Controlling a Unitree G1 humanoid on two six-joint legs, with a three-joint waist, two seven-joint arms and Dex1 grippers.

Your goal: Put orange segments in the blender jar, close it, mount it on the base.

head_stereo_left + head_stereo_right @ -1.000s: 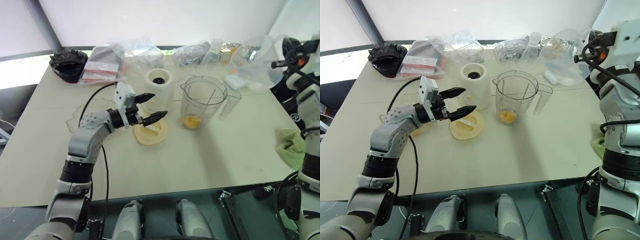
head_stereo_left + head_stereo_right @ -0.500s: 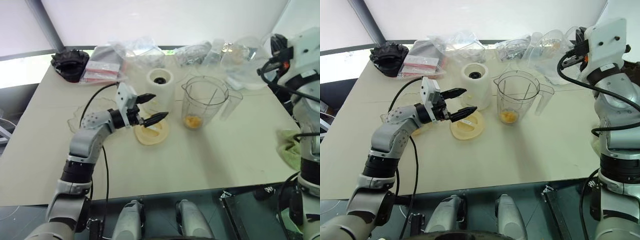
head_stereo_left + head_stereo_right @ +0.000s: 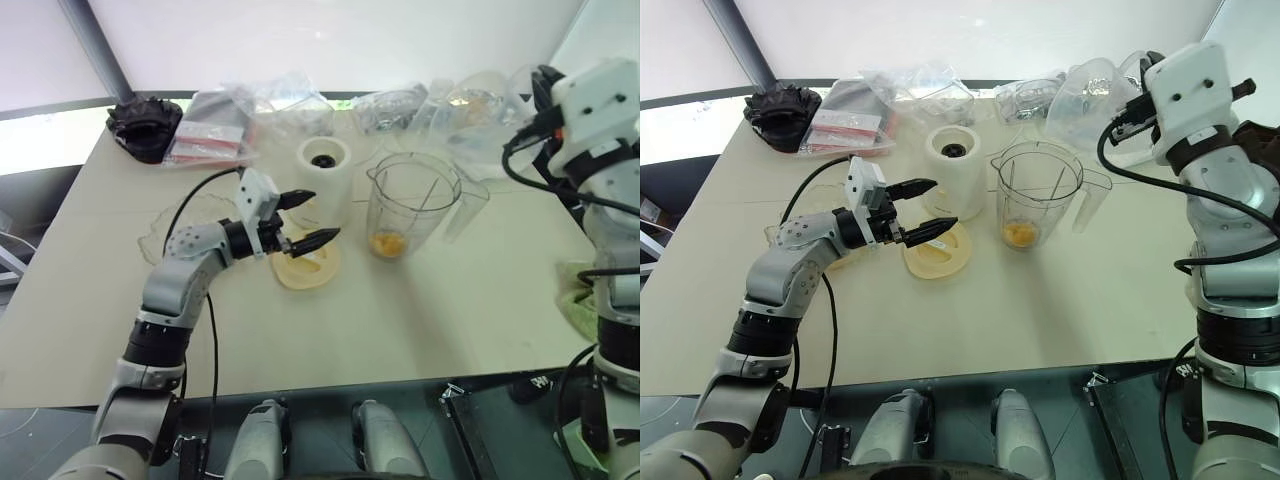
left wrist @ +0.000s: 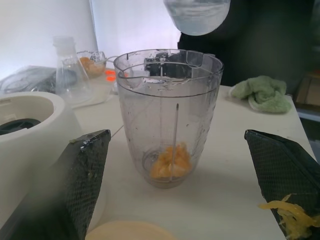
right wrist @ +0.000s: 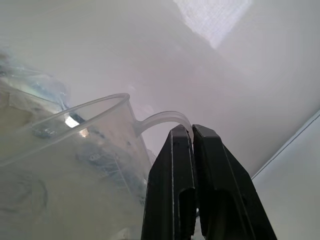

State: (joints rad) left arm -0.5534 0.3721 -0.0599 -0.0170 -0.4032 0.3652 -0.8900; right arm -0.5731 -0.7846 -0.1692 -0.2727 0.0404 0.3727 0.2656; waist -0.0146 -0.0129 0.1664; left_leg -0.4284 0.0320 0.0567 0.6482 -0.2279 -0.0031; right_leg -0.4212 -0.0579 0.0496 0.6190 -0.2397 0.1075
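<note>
Two tools are seen: left tool (image 3: 305, 220) spread above the lid (image 3: 302, 267); right tool (image 5: 192, 137) clenched on a clear pitcher's handle (image 5: 162, 119), shown by the wrist view.

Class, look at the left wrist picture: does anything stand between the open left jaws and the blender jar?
Nothing visible does. The left gripper has its jaws open toward the jar, which stands upright on bare table with orange segments at its bottom. The base stands off to one side, clear of that line.
</note>
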